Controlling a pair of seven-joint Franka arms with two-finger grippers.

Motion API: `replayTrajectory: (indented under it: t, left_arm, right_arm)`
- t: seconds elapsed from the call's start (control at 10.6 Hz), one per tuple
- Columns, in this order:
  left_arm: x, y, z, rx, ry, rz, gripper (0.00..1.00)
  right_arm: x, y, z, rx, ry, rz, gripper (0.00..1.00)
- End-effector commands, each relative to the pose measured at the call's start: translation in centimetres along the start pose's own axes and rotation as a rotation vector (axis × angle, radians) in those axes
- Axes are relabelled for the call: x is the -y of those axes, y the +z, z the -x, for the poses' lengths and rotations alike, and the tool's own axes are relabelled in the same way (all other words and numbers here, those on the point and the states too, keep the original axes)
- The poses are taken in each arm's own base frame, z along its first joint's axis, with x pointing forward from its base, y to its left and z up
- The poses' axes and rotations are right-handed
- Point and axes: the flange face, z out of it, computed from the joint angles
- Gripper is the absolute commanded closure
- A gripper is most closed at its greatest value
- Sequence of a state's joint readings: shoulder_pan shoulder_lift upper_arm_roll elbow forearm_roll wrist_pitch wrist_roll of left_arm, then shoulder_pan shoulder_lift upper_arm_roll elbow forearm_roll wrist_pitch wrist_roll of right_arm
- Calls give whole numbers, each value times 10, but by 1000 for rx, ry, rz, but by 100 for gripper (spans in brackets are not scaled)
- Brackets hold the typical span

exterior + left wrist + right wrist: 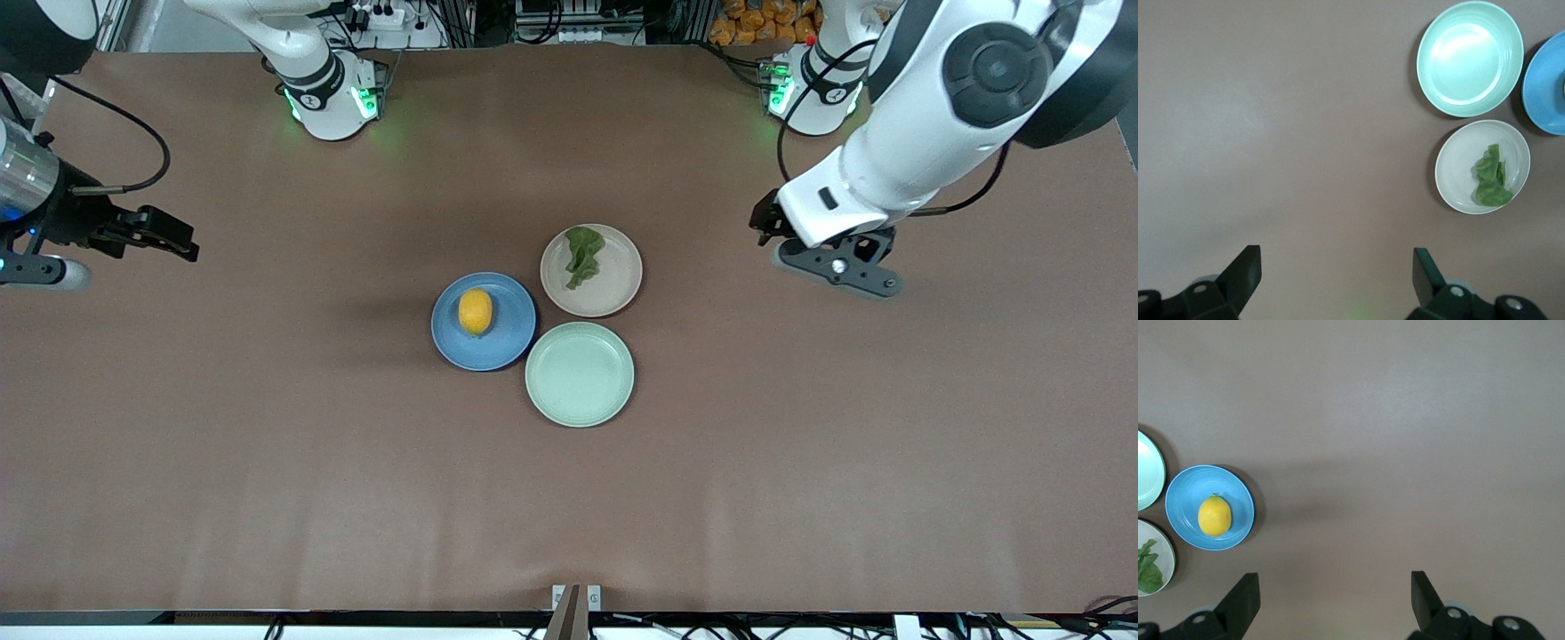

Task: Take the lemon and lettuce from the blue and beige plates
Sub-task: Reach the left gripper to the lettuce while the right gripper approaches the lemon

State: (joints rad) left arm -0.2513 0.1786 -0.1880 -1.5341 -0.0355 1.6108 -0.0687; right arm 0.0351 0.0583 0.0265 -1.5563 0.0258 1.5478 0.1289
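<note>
Two pickups are waiting, and both of my jaws are hanging spread and empty, well apart from the plates.

My right gripper [173, 244] is hovering at the frame's left edge and my left gripper [836, 265] at the right, each over bare surface [267, 462]. Near centre, the lemon [475, 311] is sitting on the blue plate [484, 321] and the lettuce [583, 255] is lying on the beige plate [591, 270], just above and right of it. I am judging the smooth lemon likely to roll or squirt out of a pinch. The thin leaf may slip between my fingertips, or the plate may get dragged. A mint-green plate [580, 373] is crowding in below. The brown cloth surface is reaching the robot bases at the top, with cables and racks above.
</note>
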Motion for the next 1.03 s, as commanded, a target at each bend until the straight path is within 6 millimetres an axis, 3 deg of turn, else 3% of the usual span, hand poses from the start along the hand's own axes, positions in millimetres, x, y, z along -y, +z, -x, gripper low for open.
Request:
replayTrajectory:
  t: [0.0, 0.09, 0.56, 0.94]
  left_arm:
    - [-12, 13, -5, 35, -49, 58, 0]
    - [-18, 27, -9, 63, -53, 60, 0]
    - [-100, 97, -28, 77, -107, 48, 0]
    - [-187, 193, -36, 125, -158, 21, 0]
  right_arm:
    - [28, 22, 2, -10, 31, -11, 0]
    - [45, 35, 2, -19, 25, -13, 0]
    - [104, 97, 11, -32, 17, -18, 0]
    - [139, 140, 20, -49, 77, -32, 0]
